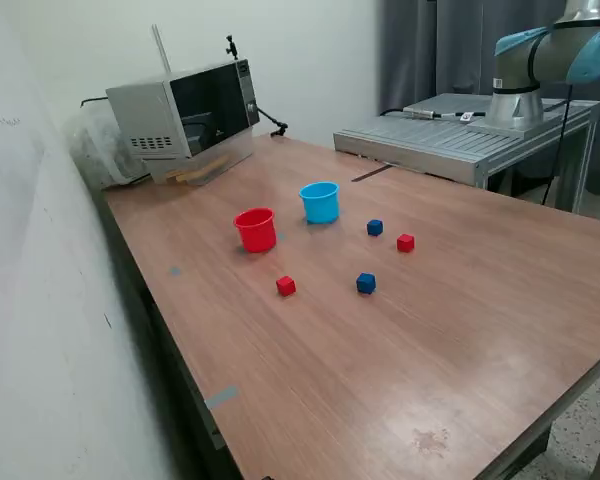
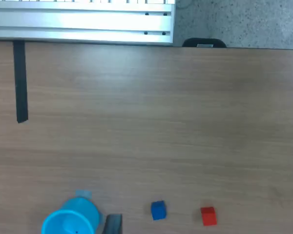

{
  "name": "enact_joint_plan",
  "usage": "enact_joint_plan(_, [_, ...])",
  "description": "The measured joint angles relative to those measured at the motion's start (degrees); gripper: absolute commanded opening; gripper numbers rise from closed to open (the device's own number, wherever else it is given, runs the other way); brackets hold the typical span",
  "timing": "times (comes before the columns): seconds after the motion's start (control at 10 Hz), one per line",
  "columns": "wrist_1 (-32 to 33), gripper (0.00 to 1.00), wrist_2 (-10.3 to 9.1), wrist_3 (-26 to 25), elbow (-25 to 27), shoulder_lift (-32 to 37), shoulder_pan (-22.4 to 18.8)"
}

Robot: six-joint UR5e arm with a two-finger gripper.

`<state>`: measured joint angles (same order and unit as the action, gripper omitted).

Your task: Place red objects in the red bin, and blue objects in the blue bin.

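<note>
Cubes all sit loose on the table (image 1: 460, 330): from the exterior view's left, red cup (image 1: 256, 229), red cube (image 1: 286, 286), blue cup (image 1: 320, 201), two blue cubes (image 1: 366, 283), last red cube (image 1: 406, 242). Nothing sorted yet; the pincer is open and empty.

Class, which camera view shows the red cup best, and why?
The exterior view: the red cup stands whole and upright on the table, beside the blue cup. The wrist view does not show the red cup at all, only the blue one.
</note>
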<state>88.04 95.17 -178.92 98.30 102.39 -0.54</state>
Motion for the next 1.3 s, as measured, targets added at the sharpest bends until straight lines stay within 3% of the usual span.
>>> enact_joint_plan(1.3, [0.0, 1.00, -0.74, 0.2, 0.5, 0.8, -3.6])
